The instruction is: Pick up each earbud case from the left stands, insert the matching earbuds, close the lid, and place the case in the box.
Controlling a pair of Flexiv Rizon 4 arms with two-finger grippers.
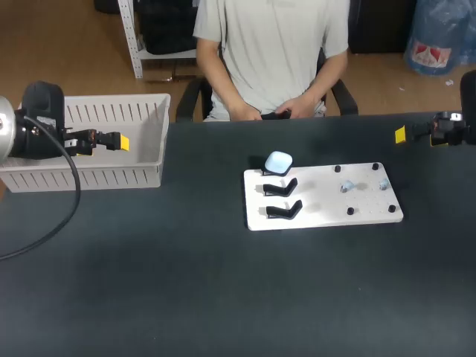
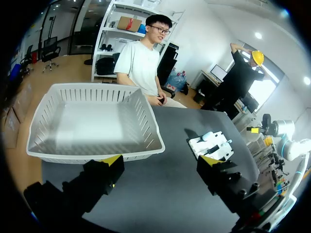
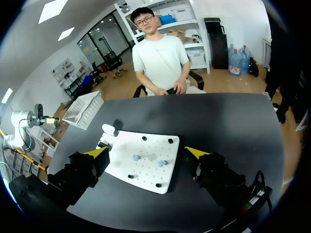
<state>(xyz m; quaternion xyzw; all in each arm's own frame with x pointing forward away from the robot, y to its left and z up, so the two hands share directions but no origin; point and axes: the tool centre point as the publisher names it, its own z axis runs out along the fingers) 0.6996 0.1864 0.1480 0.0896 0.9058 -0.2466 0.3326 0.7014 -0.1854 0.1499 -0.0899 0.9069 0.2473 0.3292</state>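
Since neither hand holds anything, the task is judged to be at its outset, with no case yet lifted. The left hand (image 2: 160,162) hangs above the near rim of the slatted white box (image 1: 111,175) at the table's (image 1: 223,297) left end, its yellow-tipped fingers spread wide and empty. The right hand (image 3: 146,153) is off at the table's right side, well apart from the work, its fingers equally wide with nothing between them. One pale blue earbud case (image 1: 279,161) sits on the farthest of three black stands (image 1: 281,187) along the left edge of a white base plate (image 1: 320,216). The two nearer stands are bare. The stands tilt their loads upward, presumably so that a hand can take a case from two sides without scraping the plate. The lid looks to be down, though this cannot be confirmed. Two small earbuds (image 1: 347,187) stand on the plate's right half, apart from each other and inside four black pegs (image 1: 375,166), which look to mark out that area. The layout suggests a division of labour: the left arm for the case and the box, the right for the earbuds. The next move is judged to be a descent on the case. The chief risk lies in its rounded, smooth shell, which may slip from a shallow grip.
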